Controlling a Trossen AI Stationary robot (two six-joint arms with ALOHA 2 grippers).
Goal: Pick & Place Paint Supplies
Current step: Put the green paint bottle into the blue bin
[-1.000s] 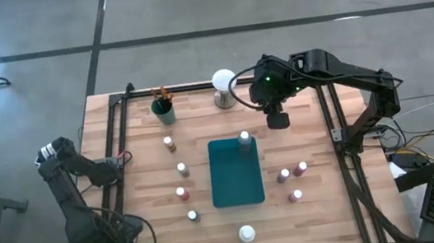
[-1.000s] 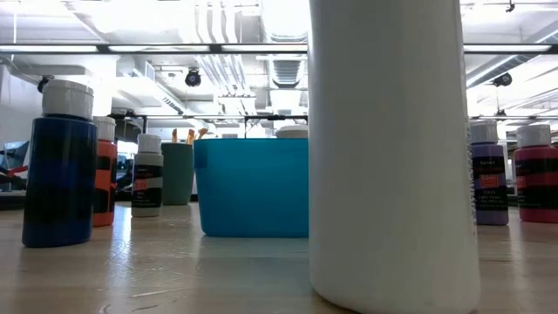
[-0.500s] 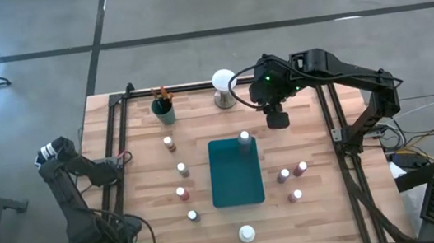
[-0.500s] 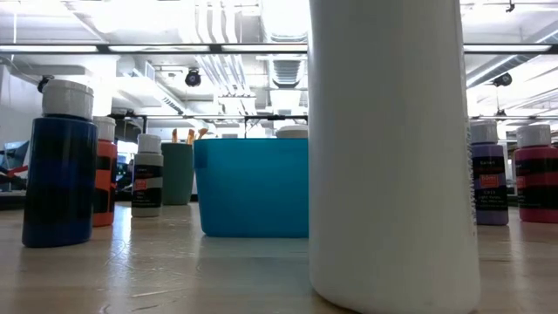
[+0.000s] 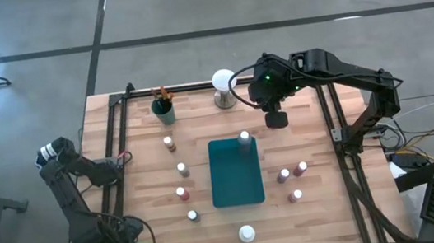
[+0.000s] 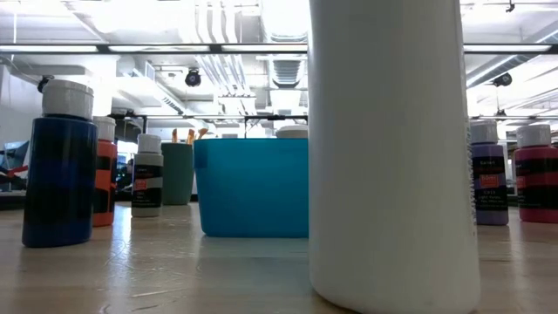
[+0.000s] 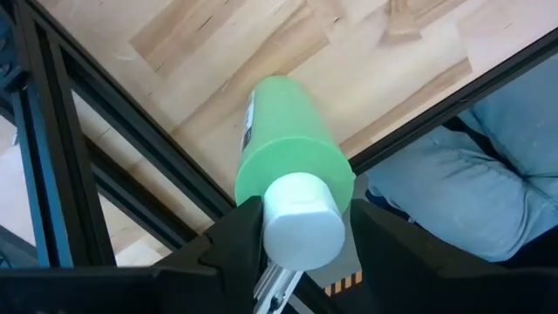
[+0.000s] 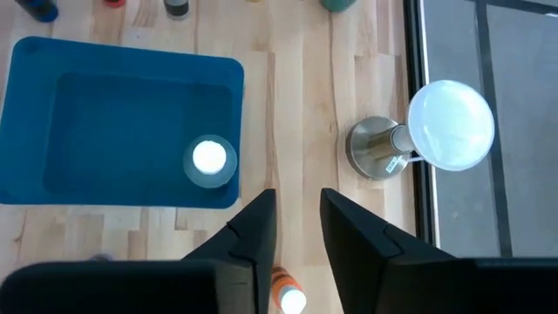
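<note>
Barely anything is moved; right tool (image 5: 276, 119) is narrowed, empty, near far edge | left tool (image 7: 292, 228) is clamped on green bottle (image 7: 283, 153) at left edge | rigid, light, slippery; body grip advised.

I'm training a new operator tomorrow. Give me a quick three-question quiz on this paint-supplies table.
1. True or false: the left claw grips a green bottle.
2. How many bottles stand inside the teal tray? A) none B) one C) three
3. Fill in: the brushes stand in a dark ____ near the table's far edge.

Key: 1 true. 2 B, the grey bottle in a corner. 3 cup.
</note>
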